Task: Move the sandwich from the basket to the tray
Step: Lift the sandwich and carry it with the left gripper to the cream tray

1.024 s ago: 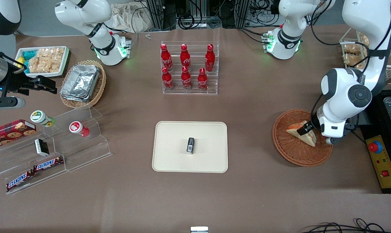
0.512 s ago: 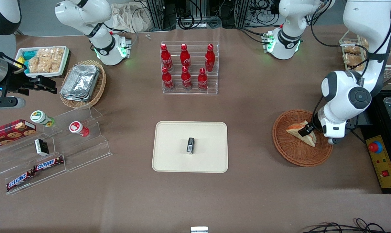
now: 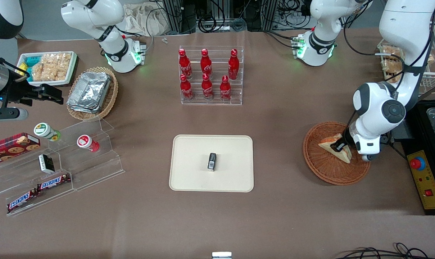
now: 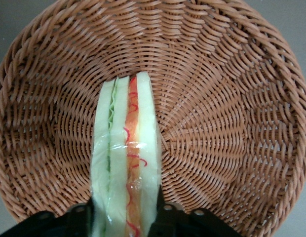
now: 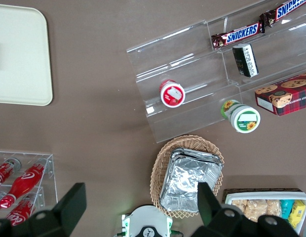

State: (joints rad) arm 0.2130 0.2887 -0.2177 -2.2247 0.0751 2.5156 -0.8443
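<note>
The sandwich [image 3: 344, 155], a wrapped white-bread wedge with orange-red and green layers, stands on edge in the reddish-brown wicker basket [image 3: 321, 172] toward the working arm's end of the table. My left gripper [image 3: 338, 146] is down in the basket, shut on the sandwich. In the left wrist view the sandwich [image 4: 126, 163] sits between my black fingers [image 4: 165, 212], which press its two bread faces, with the basket's weave [image 4: 217, 123] under it. The gripper [image 4: 124, 217] holds it low in the basket. The cream tray [image 3: 192, 162] lies at the table's middle and shows in the right wrist view [image 5: 19, 54].
A small black packet [image 3: 212, 161] stands on the tray. A clear rack of red bottles [image 3: 210, 75] stands farther from the front camera than the tray. A yellow control box with a red button [image 3: 424, 180] lies beside the basket.
The left arm's wrist and elbow have shifted slightly toward the table's middle and down. The gripper has stayed on the sandwich, which remains in the basket.
</note>
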